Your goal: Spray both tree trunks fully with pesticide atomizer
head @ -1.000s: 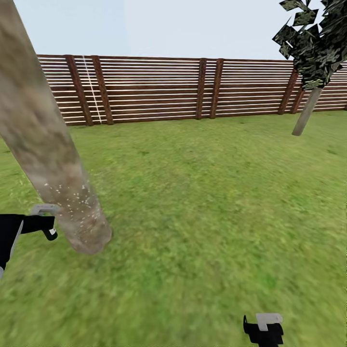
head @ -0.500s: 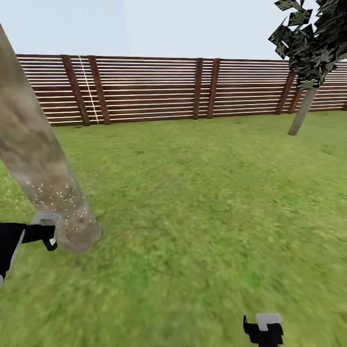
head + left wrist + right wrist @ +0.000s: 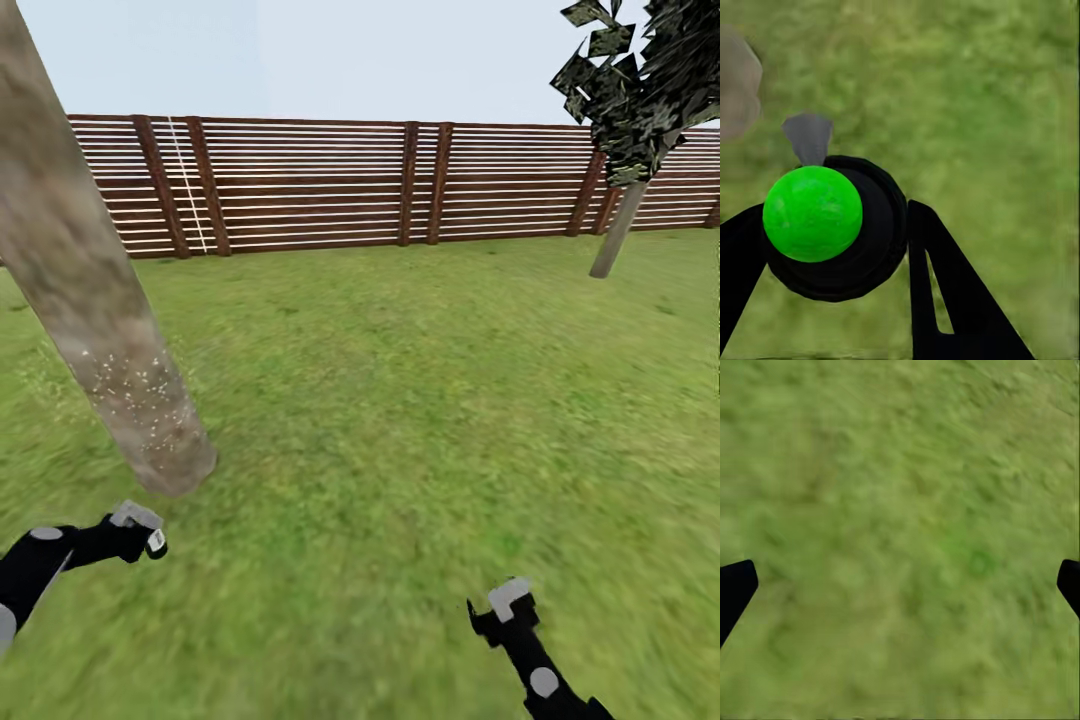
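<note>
The pesticide atomizer (image 3: 866, 251) is a round black bottle with a bright green ball on top and a grey nozzle. My left gripper (image 3: 832, 229) is shut on it, one black finger on each side. In the head view that gripper (image 3: 140, 535) hangs low over the grass floor (image 3: 400, 420), just in front of the base of the near tree trunk (image 3: 110, 330). The lower trunk carries white specks. A second tree (image 3: 612, 235) with dark jagged foliage stands far right by the fence. My right gripper (image 3: 505, 605) is open over bare grass, its fingertips (image 3: 735, 589) wide apart.
A brown slatted wooden fence (image 3: 400, 185) runs across the back of the lawn. Open grass lies between the near trunk and the far tree. The near trunk leans across the left of the head view.
My left gripper, still holding the atomizer, has dropped lower and away from the speckled trunk. The right arm has risen further into view. The head view has shifted slightly.
</note>
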Robot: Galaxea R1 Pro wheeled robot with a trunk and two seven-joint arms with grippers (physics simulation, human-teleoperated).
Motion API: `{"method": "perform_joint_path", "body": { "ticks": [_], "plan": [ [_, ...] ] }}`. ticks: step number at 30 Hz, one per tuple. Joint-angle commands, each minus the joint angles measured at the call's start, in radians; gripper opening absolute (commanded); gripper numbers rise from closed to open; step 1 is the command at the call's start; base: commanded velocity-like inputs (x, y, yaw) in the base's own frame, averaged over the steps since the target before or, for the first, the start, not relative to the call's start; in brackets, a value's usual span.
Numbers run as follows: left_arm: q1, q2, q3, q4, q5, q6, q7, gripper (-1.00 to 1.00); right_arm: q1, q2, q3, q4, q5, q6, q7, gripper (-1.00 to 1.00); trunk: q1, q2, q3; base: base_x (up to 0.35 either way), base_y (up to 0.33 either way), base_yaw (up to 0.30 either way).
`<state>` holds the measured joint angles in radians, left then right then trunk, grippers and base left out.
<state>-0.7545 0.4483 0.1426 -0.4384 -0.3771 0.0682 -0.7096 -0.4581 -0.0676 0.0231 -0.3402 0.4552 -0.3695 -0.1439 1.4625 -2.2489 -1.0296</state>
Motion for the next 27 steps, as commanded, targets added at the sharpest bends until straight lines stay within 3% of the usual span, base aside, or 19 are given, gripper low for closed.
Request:
{"method": "perform_joint_path", "body": {
  "ticks": [1,3,5,6,8,13,17,23,24,25,26,27],
  "plan": [
    [0.000,-0.001,-0.044,-0.004,-0.023,-0.004,-0.052,-1.00,-0.002,0.000,0.000,-0.025,0.037,0.012,0.130,1.00,0.000,0.000,0.000,-0.338,0.000,0.000],
    [0.000,-0.024,-0.159,-0.010,-0.046,-0.007,-0.128,-1.00,-0.016,-0.002,0.001,-0.071,0.070,0.023,0.353,1.00,0.000,0.000,0.000,-0.336,0.000,0.000],
    [-0.001,-0.072,-0.282,-0.011,-0.063,-0.002,-0.150,-1.00,-0.052,-0.005,0.001,-0.110,0.079,0.033,0.557,1.00,0.000,0.000,0.000,-0.243,0.000,0.000],
    [-0.002,-0.107,-0.358,-0.011,-0.088,0.001,-0.153,-1.00,-0.081,-0.006,0.001,-0.140,0.081,0.055,0.678,1.00,0.000,0.000,0.000,-0.075,0.000,0.000],
    [-0.002,-0.147,-0.416,-0.012,-0.116,0.000,-0.152,-1.00,-0.104,-0.007,0.001,-0.192,0.080,0.104,0.796,1.00,0.000,0.000,0.000,-0.029,0.000,0.000],
    [0.027,-0.175,-0.423,-0.026,-0.140,-0.005,-0.156,-1.00,-0.105,0.022,0.030,-0.220,0.078,0.109,0.811,1.00,0.000,0.000,0.000,0.000,0.000,0.000],
    [0.033,-0.198,-0.424,-0.003,-0.129,-0.027,-0.134,-1.00,-0.105,0.045,0.052,-0.242,0.074,0.088,0.804,1.00,0.000,0.000,0.000,0.000,0.000,0.000],
    [0.032,-0.232,-0.431,0.005,-0.128,-0.061,-0.160,-1.00,-0.106,0.079,0.086,-0.276,0.074,0.099,0.837,1.00,0.000,0.000,0.000,0.000,0.000,0.000],
    [0.032,-0.246,-0.431,0.003,-0.128,-0.103,-0.211,-1.00,-0.106,0.137,0.193,-0.414,0.074,0.100,1.007,1.00,0.000,0.000,0.000,0.000,0.000,0.000],
    [0.032,-0.250,-0.431,0.002,-0.128,-0.108,-0.224,-1.00,-0.106,0.138,0.193,-0.419,0.074,0.101,1.009,1.00,0.000,0.000,0.000,0.000,0.000,0.000],
    [0.032,-0.255,-0.431,0.002,-0.128,-0.109,-0.229,-1.00,-0.106,0.138,0.193,-0.420,0.074,0.101,1.010,-1.00,0.000,0.000,0.000,0.000,0.000,0.000],
    [0.032,-0.272,-0.433,0.003,-0.129,-0.110,-0.232,-1.00,-0.106,0.138,0.193,-0.421,0.074,0.100,1.011,-1.00,0.000,0.000,0.000,0.000,0.000,0.000]
  ]
}}
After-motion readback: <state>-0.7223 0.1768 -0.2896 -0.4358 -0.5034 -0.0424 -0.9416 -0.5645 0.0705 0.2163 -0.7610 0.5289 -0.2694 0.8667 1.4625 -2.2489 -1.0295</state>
